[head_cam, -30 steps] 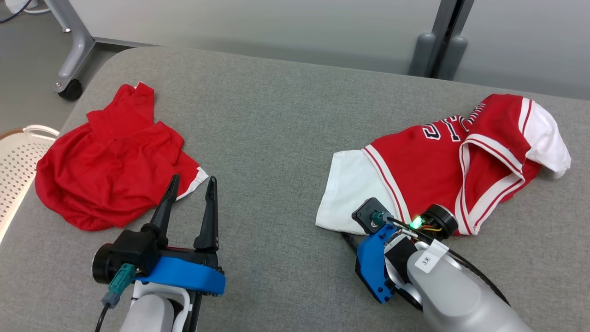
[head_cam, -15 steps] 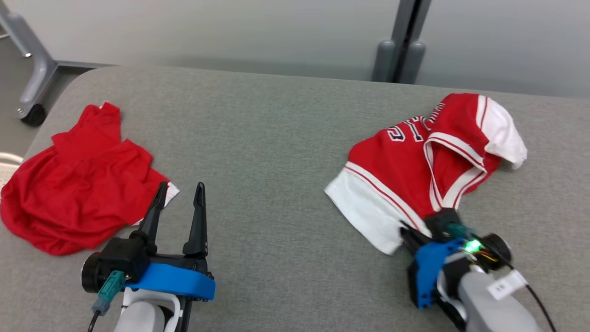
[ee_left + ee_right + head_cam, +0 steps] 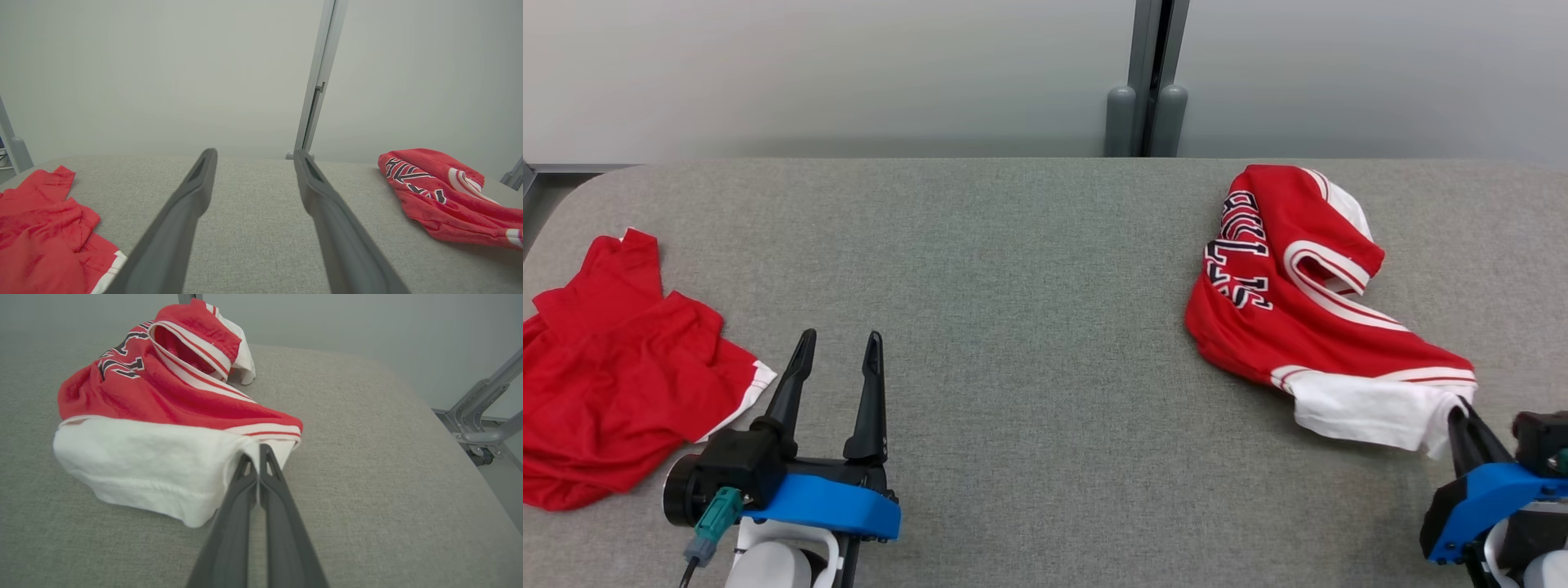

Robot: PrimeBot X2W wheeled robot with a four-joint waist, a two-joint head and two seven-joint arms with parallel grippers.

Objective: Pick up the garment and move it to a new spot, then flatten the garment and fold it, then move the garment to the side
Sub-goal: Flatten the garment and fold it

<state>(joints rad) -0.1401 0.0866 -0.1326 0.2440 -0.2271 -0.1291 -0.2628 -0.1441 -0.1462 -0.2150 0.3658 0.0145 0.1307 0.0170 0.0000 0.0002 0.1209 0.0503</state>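
**Right gripper pinching the jersey's white hem**

A broad grey fabric-covered table is spanning the head view. The crumpled red-and-white jersey with dark lettering is lying on the table's right side, its white hem trailing toward the near right corner. A plain red garment with a white-edged corner is lying bunched at the far left.

The right arm is reaching in low from the bottom right corner, and the right gripper is pointing up and left into the hem. The left arm is sitting at the lower left, and the left gripper is pointing up the table, just beside the plain red garment but apart from it.

The right wrist view is showing the two fingers pressed together with white cloth drawn in between them, and a grey metal frame leg standing beyond the table edge. The left wrist view is showing its fingers spread wide over bare table, touching nothing.
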